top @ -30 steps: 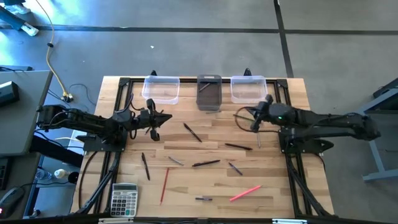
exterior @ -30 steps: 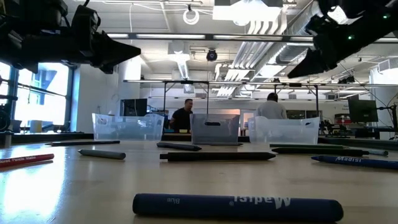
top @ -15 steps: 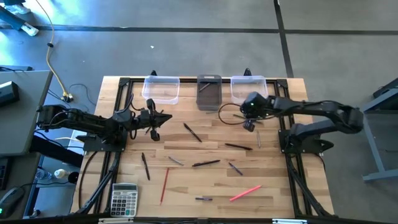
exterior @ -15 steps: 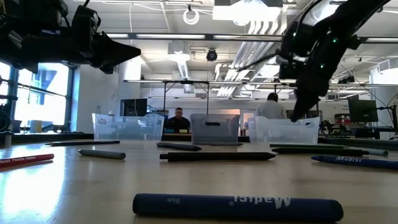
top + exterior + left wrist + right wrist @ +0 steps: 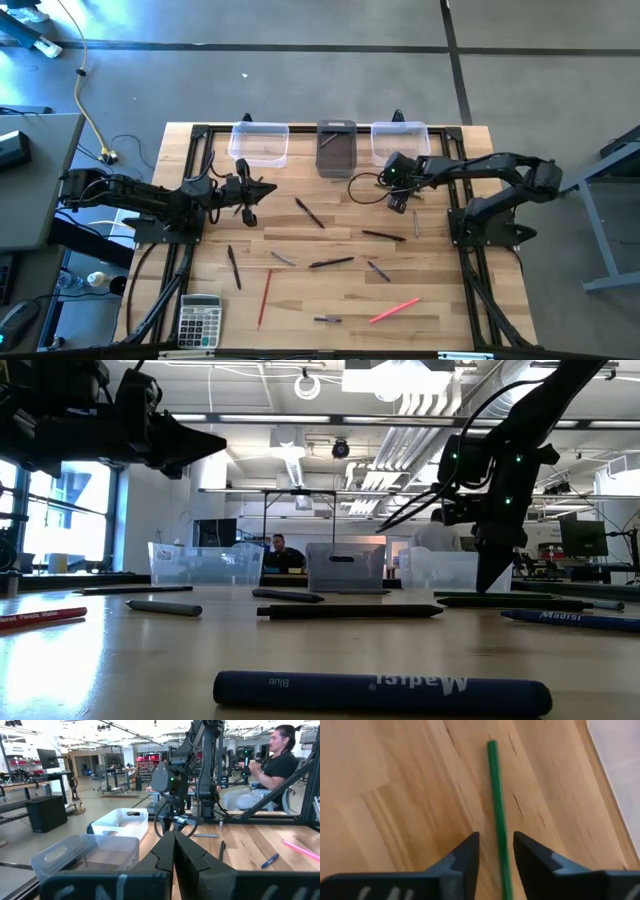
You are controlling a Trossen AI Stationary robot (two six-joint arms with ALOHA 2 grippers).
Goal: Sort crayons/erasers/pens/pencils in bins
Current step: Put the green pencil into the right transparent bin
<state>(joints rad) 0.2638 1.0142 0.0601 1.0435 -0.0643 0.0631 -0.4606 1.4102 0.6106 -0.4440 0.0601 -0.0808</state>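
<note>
Green pencil (image 5: 496, 810) lies flat on the wooden table (image 5: 330, 300), just in front of the right-hand clear bin (image 5: 400, 140) — the right gripper (image 5: 494, 851) hangs over it with jaws spread, one finger on either side of the stick, not pinching it. Three bins stand in a row along the table's far edge: two clear, with the dark smoky bin (image 5: 336, 150) between them; the other clear bin (image 5: 260, 142) is at the left. Forward of the bins about nine other sticks lie scattered — mostly dark ones, plus a red pencil (image 5: 265, 297) and a pink crayon (image 5: 394, 311). A grey calculator (image 5: 199, 320) sits far from the bins. The left gripper (image 5: 258, 188) hovers in front of the left clear bin, jaws pressed together, empty.
</note>
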